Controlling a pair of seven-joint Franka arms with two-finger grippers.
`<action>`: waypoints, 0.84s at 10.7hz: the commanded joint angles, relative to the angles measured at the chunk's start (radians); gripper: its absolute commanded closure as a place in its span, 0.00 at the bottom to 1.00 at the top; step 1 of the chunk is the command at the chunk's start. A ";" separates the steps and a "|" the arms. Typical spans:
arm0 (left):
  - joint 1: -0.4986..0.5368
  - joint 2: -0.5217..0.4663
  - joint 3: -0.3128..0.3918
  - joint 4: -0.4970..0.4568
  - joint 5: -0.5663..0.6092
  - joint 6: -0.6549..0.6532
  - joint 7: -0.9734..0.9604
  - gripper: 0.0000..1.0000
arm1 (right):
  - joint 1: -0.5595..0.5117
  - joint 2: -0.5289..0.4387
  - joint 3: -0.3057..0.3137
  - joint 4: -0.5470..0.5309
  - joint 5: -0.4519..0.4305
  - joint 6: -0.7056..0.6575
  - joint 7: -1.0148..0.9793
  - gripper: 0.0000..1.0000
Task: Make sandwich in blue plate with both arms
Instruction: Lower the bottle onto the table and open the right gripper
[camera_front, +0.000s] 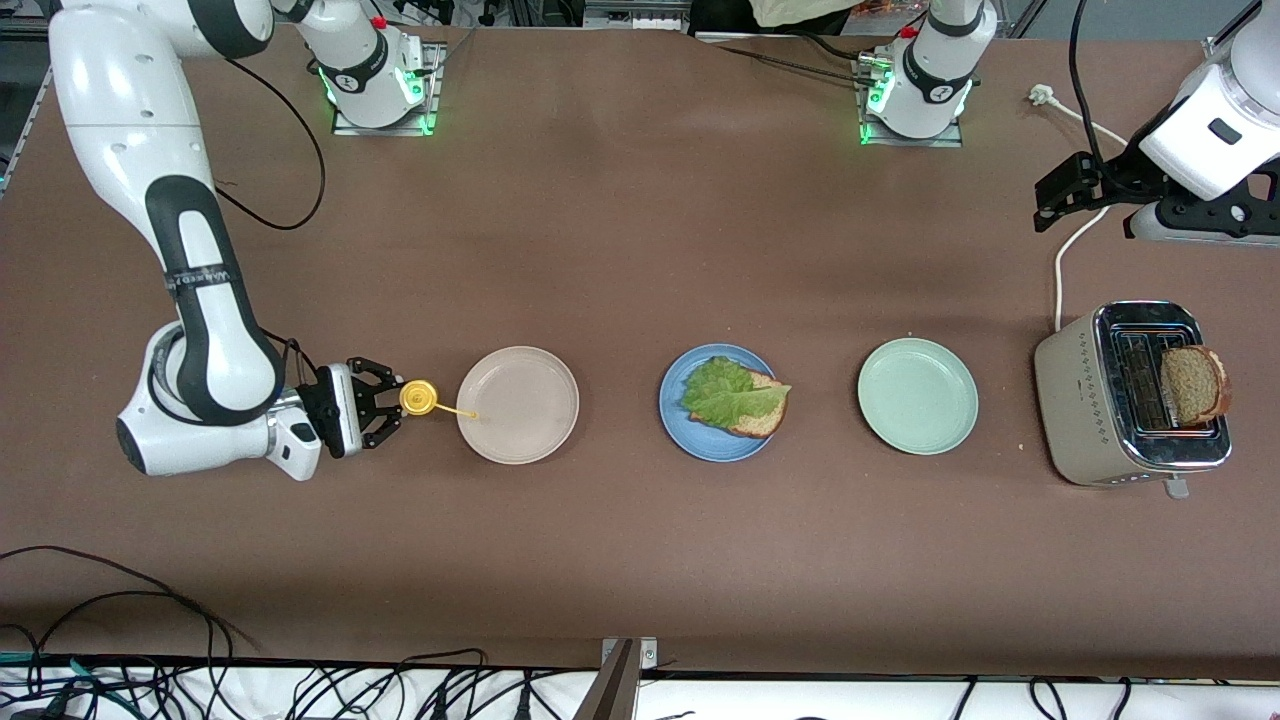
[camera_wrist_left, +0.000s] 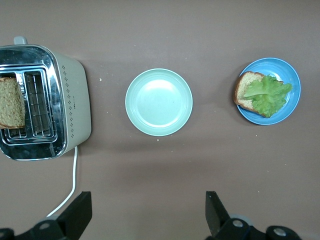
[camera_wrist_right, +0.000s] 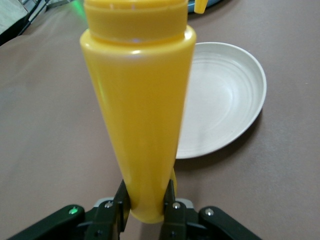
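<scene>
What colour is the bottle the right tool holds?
Yellow bottle, clearest in the right wrist view.

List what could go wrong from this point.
1. The right gripper holds the yellow squeeze bottle low on its body; it might tip in the fingers.
2. The lettuce leaf lies loose on the bread slice on the blue plate; a hard squirt could shift it.

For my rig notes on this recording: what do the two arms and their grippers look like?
Both arms are glossy white with black joint sections. The right arm has a black forearm band with pale lettering and thin black cables. Its bases glow green. The right gripper and the left gripper are black, two-fingered.
</scene>
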 joint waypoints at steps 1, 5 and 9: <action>0.009 0.007 -0.004 0.021 -0.012 -0.018 0.006 0.00 | -0.016 0.067 0.014 0.058 0.051 -0.026 -0.057 1.00; 0.009 0.007 -0.004 0.021 -0.012 -0.018 0.006 0.00 | -0.018 0.091 0.009 0.055 0.056 -0.002 -0.116 1.00; 0.009 0.007 -0.004 0.023 -0.012 -0.018 0.006 0.00 | -0.046 0.125 0.008 0.058 0.063 0.006 -0.166 1.00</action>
